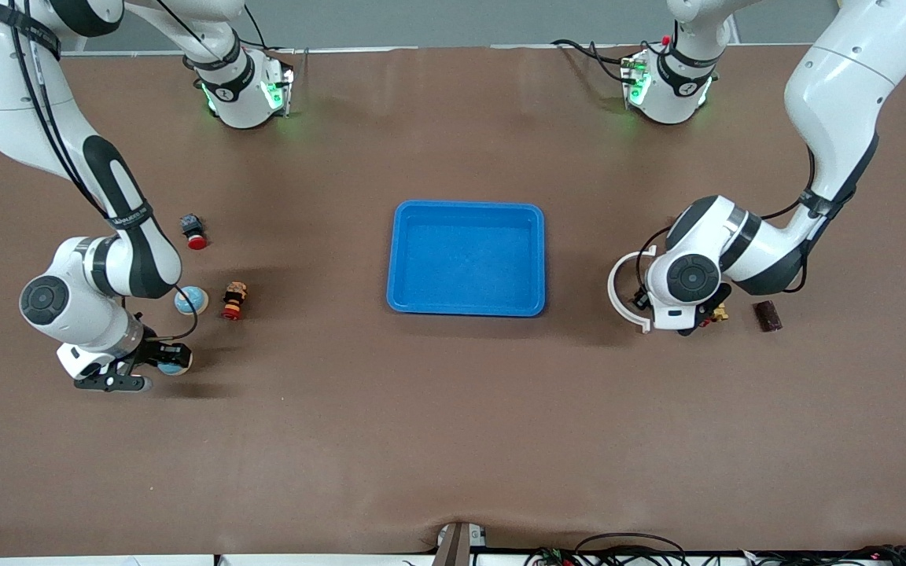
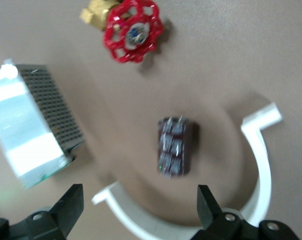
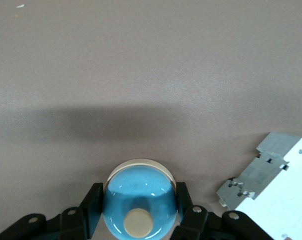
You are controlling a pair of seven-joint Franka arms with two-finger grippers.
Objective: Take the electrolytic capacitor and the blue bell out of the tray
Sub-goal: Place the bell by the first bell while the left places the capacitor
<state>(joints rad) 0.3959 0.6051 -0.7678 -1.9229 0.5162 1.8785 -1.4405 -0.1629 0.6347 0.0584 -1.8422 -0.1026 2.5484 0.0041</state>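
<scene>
Brown covering spreads across the desk (image 1: 453,440), where the right end effector (image 1: 156,360) hangs low at the right arm's end, its jaws closed on a blue bell (image 3: 139,206), seemingly to set it down clear of the tray. A second, pale-blue ball (image 1: 190,299) lies just beside that arm, with a small red-and-yellow part (image 1: 234,300) next to it and a red-capped button switch (image 1: 194,232) farther from the front camera. At the centre sits the bright-blue tray (image 1: 410,251), showing nothing inside, so the clearing appears all but finished. Toward the left arm's end, the left end effector (image 2: 141,200) hovers with jaws spread wide and holding nothing, directly over a dark maroon electrolytic capacitor (image 2: 173,146) lying loose on the desk, apparently just let go. Around it lie a white curved bracket (image 2: 258,170), a red-handled brass valve (image 2: 133,30) and a grey perforated block (image 2: 36,125). Another dark component (image 1: 767,316) rests beside the arm.
</scene>
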